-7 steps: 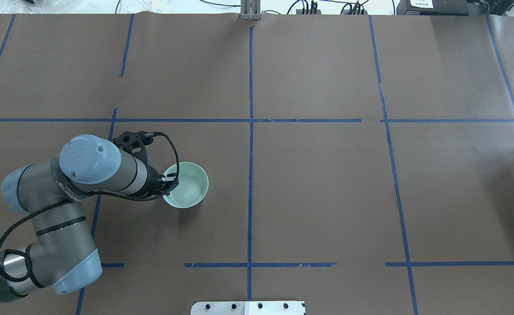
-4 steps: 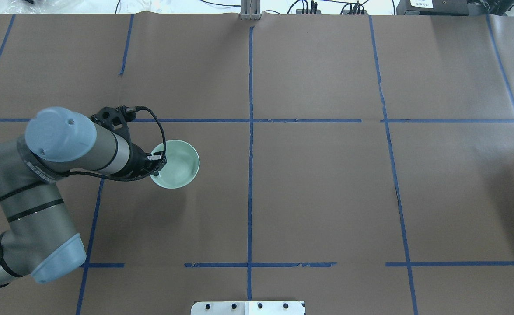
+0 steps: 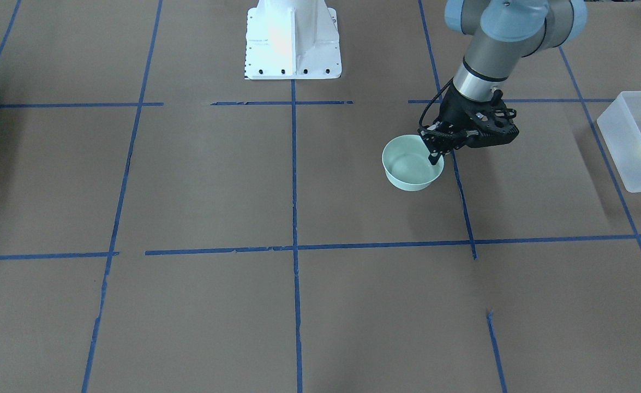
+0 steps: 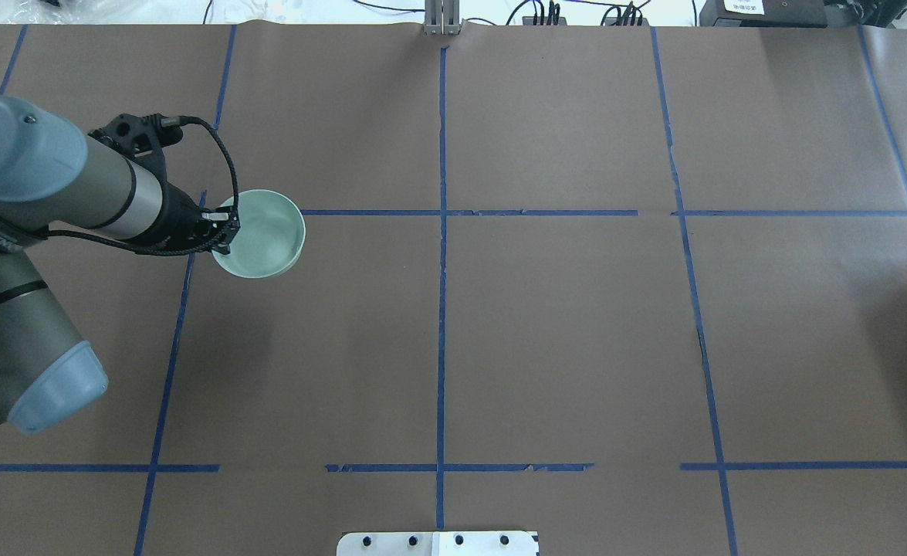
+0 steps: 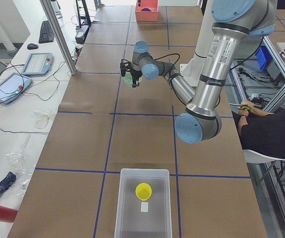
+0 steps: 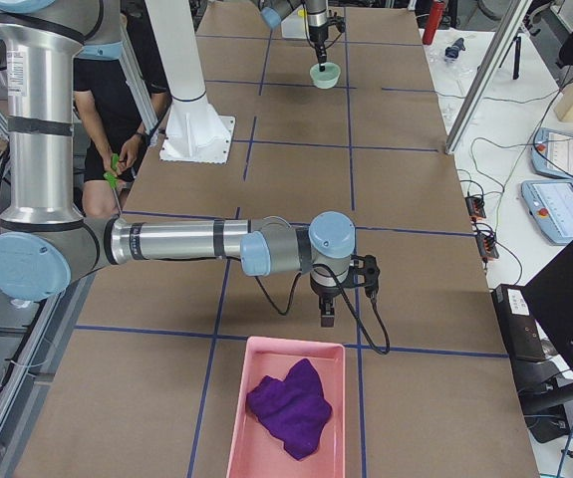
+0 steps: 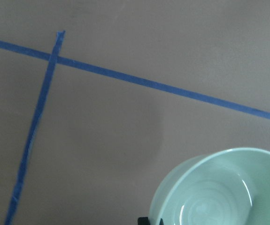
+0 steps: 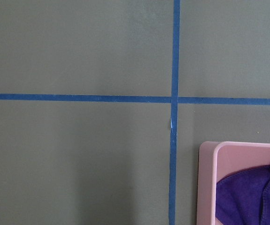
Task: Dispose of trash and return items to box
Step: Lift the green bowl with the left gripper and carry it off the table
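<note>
Bowl [image 4: 268,235] carried farther left and away (overhead view), left end effector [image 4: 228,225] pinching its rim

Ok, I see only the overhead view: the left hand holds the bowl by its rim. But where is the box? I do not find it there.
Observer: The box stands on the table farther to the robot's left than the bowl in the left hand, outside your frame.
Operator: Is something inside it already?
Observer: Yes, the cup.
Operator: And the right hand?
Observer: The right hand hangs over the table at the robot's right end, just before a pink tray with a purple cloth inside. I cannot tell if it is open.
</note>
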{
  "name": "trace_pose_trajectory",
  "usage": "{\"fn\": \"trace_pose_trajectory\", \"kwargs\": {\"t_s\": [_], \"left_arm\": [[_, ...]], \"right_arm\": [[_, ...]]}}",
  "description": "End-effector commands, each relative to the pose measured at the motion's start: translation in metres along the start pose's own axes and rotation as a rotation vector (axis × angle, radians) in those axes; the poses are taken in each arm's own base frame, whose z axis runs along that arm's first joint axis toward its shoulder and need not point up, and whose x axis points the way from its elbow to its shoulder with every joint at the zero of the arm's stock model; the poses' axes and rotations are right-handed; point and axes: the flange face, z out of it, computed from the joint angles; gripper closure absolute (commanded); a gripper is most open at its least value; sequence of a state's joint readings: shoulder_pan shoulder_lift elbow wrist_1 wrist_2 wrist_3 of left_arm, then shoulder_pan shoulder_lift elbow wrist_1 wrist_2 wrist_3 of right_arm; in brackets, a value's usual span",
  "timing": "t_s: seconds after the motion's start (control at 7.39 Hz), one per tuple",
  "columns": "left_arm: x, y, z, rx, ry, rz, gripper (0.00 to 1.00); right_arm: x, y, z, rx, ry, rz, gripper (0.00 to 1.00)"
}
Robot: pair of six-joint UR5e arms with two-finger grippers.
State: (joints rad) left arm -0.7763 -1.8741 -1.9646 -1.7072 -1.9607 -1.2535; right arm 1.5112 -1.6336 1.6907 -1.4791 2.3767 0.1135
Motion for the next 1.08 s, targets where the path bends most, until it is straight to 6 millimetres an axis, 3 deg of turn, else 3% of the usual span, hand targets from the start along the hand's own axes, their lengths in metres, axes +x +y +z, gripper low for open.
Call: {"fn": "trace_pose_trajectory", "kwargs": {"t_s": [0.0,0.41,0.68,0.95], "left_arm": [[-0.045,-0.034,-0.013,0.037,-0.060,0.104,1.00],[-0.124,-0.077,-0.037,0.025,-0.100,0.214,1.00],[-0.200,-0.097,-0.056,0.034,-0.165,0.293,1.00],[-0.294,-0.128,-0.077,0.039,-0.264,0.393,1.00]], "right_arm": [[0.020,0.003,-0.005,0.009,-0.001,-0.082,0.00],[0.021,0.008,-0.014,0.024,-0.087,-0.062,0.00],[0.024,0.012,-0.011,0.019,-0.087,-0.054,0.00],[0.023,0.012,-0.012,0.023,-0.086,-0.069,0.00]]}}
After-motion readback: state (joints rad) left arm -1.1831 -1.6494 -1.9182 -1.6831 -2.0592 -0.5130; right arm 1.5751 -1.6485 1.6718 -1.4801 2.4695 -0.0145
